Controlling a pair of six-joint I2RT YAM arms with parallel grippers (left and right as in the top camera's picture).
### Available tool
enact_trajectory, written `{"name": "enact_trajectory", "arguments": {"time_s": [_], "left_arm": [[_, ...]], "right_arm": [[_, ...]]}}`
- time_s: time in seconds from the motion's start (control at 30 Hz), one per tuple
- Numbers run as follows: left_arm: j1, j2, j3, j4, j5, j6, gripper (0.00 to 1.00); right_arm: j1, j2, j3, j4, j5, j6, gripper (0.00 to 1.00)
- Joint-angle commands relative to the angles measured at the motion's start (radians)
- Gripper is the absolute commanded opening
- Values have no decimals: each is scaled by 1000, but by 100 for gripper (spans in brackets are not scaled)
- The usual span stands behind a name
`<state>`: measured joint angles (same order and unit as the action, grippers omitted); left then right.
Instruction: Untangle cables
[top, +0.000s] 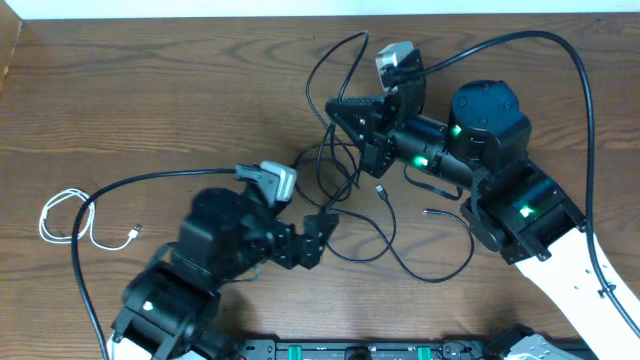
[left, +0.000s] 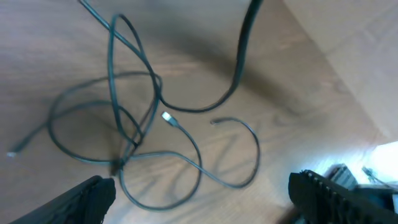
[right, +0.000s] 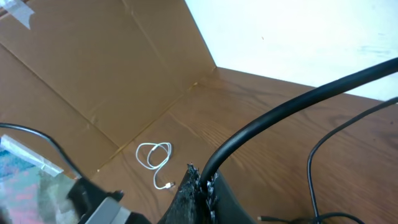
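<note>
Wooden table (top: 150, 100); left hand (left: 202, 186) spread wide over black cables (left: 111, 81).

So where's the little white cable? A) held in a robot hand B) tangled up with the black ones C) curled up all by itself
C: the white cable lies coiled alone on the table, well apart from the black cables, with nothing holding it.

no legible text, label, brand, number or sign found in any view
</note>
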<state>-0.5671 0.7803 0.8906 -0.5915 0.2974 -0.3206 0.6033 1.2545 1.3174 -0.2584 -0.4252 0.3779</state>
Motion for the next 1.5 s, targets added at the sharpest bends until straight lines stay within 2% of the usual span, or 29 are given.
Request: {"name": "enact_trajectory", "arguments": {"time_s": [0.0,0.2,0.27,0.4,0.5,0.63,0.77,0.87,1.23,1.27,1.43,1.47], "left_arm": [[-124,21,-12,18,-325,-131,95],[-344,56,-85,40,-757,-368,95],[-408,50,-115,40,-827,-454,95],[-492,47,-168,33,-930,-549,95],[-517,64,-203,82,-934,-594,98],[-526,135,-236,229,-929,-562,98],[-526,263,-237,401,-883,-401,98],[-526,343,-237,503,-873,-326,98],[-525,494,-237,739,-873,-284,98],[-525,496,-237,748,-873,-278,93],[-525,498,-237,773,-874,-277,37],[-525,497,-237,773,-874,-274,28]], "right_arm": [[-10,-7,8,-4,7,-11,1],[-31,-7,8,-43,8,-12,1],[-43,-7,8,-66,8,-12,1],[-61,-7,8,-77,-4,-13,1],[-61,-7,8,-74,-4,-12,1],[-61,-7,8,-74,-5,19,1],[-61,-7,8,-75,-5,37,1],[-61,-7,8,-77,-16,37,1],[-61,-7,8,-108,-24,36,1],[-61,-7,8,-110,-24,36,1],[-61,-7,8,-128,-23,32,1],[-61,-7,8,-132,-23,32,1]]}}
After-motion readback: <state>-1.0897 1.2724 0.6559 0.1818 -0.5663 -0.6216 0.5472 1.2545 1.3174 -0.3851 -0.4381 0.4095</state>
